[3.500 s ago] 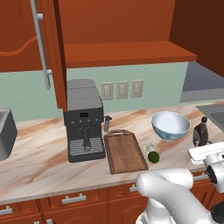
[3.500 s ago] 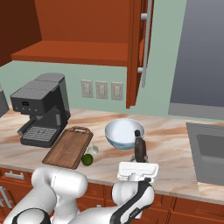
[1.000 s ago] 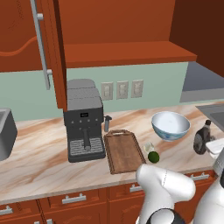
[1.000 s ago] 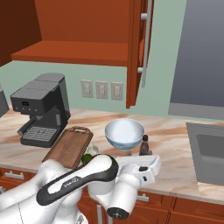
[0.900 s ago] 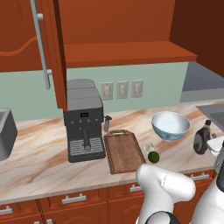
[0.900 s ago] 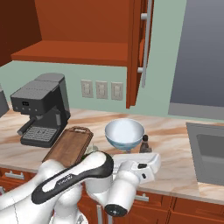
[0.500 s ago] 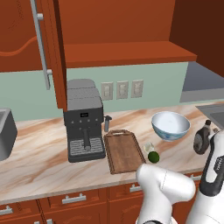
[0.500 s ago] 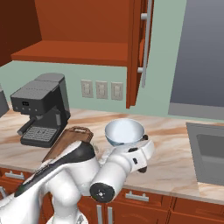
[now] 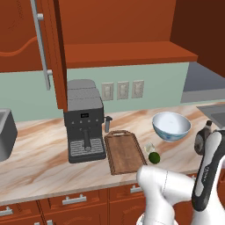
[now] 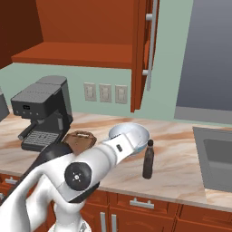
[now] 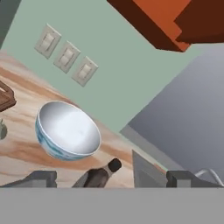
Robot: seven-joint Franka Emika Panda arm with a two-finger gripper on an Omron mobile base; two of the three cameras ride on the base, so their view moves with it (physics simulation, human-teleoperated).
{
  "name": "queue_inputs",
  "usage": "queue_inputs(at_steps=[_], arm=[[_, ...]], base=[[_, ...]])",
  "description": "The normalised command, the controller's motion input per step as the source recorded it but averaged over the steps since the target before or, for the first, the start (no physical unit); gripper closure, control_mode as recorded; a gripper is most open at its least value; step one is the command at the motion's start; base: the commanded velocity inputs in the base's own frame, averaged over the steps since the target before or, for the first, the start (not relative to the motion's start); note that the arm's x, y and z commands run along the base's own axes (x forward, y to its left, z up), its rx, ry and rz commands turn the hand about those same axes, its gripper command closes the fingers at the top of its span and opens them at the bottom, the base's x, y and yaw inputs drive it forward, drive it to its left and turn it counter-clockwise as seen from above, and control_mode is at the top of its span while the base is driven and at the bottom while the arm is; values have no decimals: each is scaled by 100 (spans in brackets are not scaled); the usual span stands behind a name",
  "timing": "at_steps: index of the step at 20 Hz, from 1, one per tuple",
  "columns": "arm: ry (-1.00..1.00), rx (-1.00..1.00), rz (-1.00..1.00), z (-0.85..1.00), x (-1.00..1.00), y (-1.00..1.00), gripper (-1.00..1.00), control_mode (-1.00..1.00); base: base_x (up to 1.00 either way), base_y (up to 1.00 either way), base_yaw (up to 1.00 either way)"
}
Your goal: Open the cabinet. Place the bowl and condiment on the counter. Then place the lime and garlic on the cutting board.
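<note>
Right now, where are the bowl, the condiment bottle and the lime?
bowl [image 9: 171,125], left base view, inner white surface.
condiment bottle [image 10: 148,161], right base view, dark body below the neck.
lime [image 9: 154,157], left base view, green top.

We see the bowl [image 9: 171,126] on the counter [image 9: 39,160], the condiment [image 10: 147,159] right of it, the lime [image 9: 154,157] and garlic [image 9: 150,147] beside the cutting board [image 9: 124,150]

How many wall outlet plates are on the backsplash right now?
3: wall outlet plates in a row on the green backsplash, right of the coffee machine: left plate, middle plate, right plate. The open cabinet door may hide others.
</note>
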Motion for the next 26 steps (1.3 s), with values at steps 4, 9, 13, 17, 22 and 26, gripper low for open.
queue_inputs(at_steps=[4,9,13,17,22,26], arm=[[17,-18,11,37,-43,38,-100,-100],[15,-20,14,31,-27,52,-100,-100],[16,-22,16,17,-4,62,-100,-100],[16,-20,10,2,5,67,-100,-100],[2,-9,-1,0,5,46,-100,-100],[0,0,0,0,0,6,-100,-100]], base=[[0,0,0],[0,0,0],[0,0,0],[0,0,0],[0,0,0],[0,0,0]])
